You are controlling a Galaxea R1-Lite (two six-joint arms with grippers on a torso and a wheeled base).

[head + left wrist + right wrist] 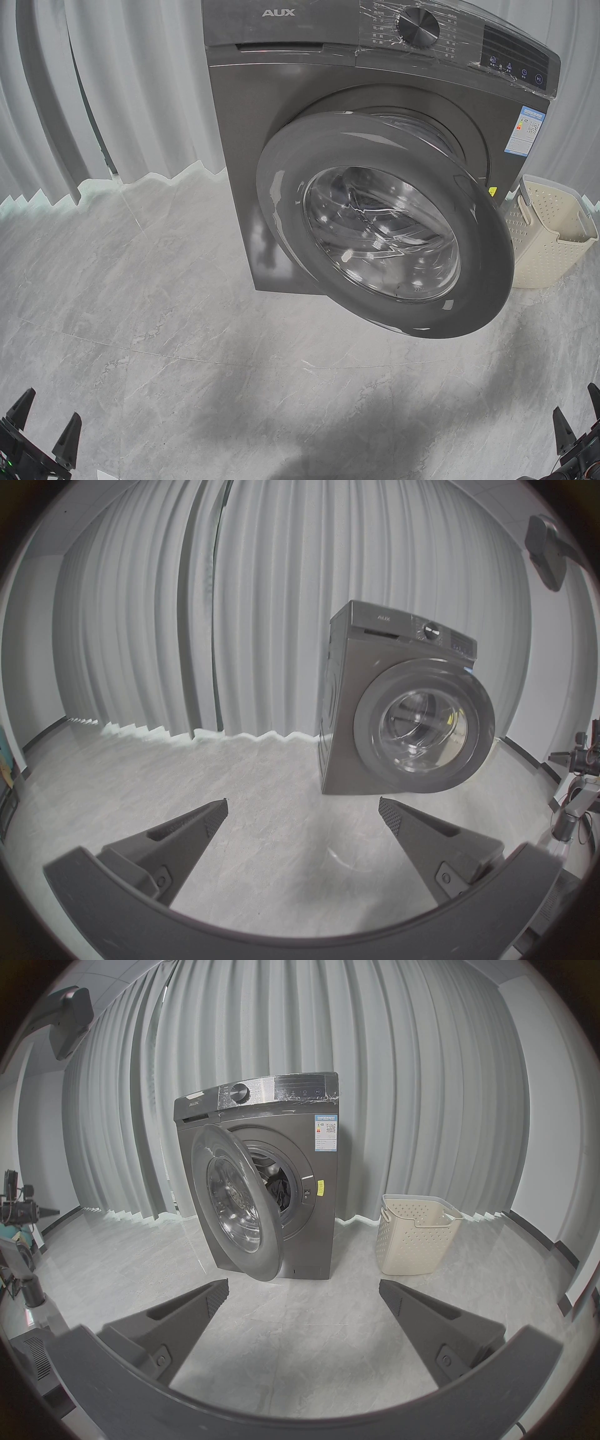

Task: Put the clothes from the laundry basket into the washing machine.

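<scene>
Washing machine (pixel 262 94) with door (pixel 387 231) half-open, laundry basket (pixel 550 231) just beside it

Looks like a mocked-up laundry corner in a lab: washer (pixel 262 125), basket (pixel 550 231), tile floor (pixel 187 312), curtains (pixel 125 81) all round, gear (pixel 15 1210) on stands off to the side.

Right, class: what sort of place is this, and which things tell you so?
Probably a laundry area, perhaps staged: a washing machine with its door open, a laundry basket beside it, curtains behind.
</scene>
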